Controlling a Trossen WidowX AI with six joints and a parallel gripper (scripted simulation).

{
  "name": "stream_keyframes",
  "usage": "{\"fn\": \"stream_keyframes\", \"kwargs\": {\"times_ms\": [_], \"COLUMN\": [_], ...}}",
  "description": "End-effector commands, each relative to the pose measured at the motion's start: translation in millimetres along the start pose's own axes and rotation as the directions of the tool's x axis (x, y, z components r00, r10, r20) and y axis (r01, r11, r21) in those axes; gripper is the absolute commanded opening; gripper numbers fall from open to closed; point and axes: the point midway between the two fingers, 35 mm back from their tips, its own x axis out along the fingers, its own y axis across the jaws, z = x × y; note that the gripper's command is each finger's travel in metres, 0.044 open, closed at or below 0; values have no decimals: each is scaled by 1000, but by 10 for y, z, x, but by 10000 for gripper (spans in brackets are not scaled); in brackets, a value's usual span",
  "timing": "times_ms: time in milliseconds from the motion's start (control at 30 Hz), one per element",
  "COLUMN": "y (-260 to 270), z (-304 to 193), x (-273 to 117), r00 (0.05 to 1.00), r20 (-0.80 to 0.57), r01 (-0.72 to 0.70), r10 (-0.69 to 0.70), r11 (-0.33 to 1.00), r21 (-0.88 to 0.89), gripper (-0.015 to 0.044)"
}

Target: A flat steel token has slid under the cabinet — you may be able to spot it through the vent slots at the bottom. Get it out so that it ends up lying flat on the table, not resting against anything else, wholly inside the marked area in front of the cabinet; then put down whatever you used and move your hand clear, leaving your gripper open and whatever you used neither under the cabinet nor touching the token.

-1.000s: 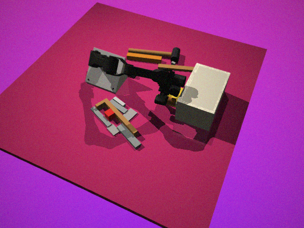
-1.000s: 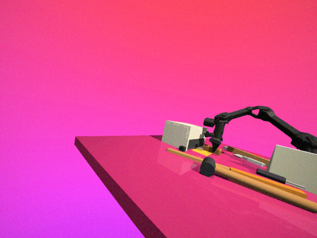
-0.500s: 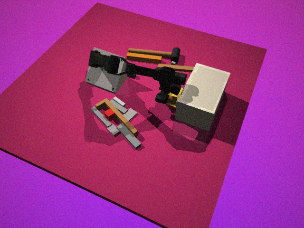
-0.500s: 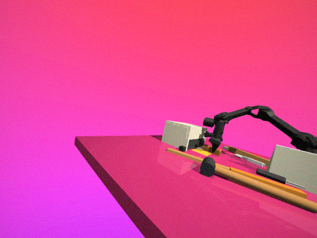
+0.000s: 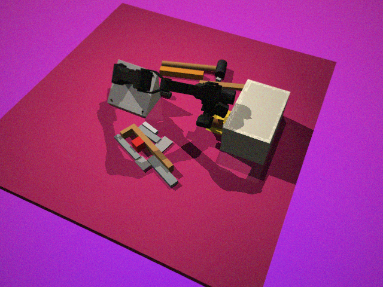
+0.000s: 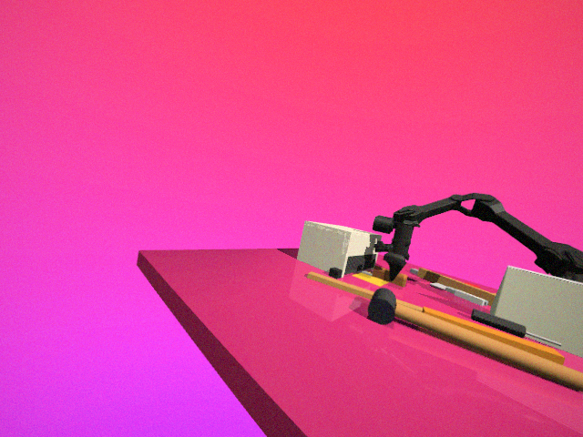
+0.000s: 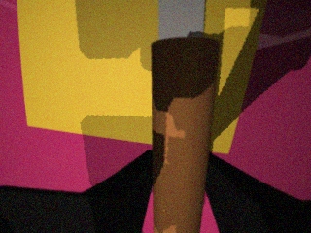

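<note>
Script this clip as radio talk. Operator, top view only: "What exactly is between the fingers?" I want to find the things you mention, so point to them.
Observer: In the wrist view, the hand [image 5: 212,115] [image 6: 394,277] [image 7: 177,156] grips a brown handle [image 5: 217,122] [image 6: 401,280] [image 7: 186,131].
Operator: Anything beyond the handle's far end?
Observer: Yes, a grey strip [image 7: 181,16], seen against the yellow area [image 5: 216,131] [image 6: 369,279] [image 7: 97,87].
Operator: And that black grip [image 5: 166,94] [image 6: 497,322] beside the arm?
Observer: The exterior view shows a thin metal shaft [image 6: 544,339] on it.

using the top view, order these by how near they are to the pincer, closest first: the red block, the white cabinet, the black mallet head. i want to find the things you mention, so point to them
1. White cabinet [image 5: 263,107] [image 6: 322,247]: right beside the pincer [image 5: 208,115] [image 6: 394,277] [image 7: 181,170], on the image's right.
2. Black mallet head [image 5: 221,69] [image 6: 382,306]: toward the image's top.
3. Red block [image 5: 138,143]: off to the image's left, among the grey bars [image 5: 163,171].
</note>
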Motion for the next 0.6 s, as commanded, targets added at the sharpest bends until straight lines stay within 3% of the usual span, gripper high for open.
{"fn": "stream_keyframes", "kwargs": {"times_ms": [0,567], "y": [97,241], "z": [-6,-9], "x": [9,8], "r00": [1000,1000], "r20": [-2,-2], "r01": [-7,-8], "r10": [7,8], "r11": [1000,1000], "r21": [-10,-10], "gripper": [0,0]}}
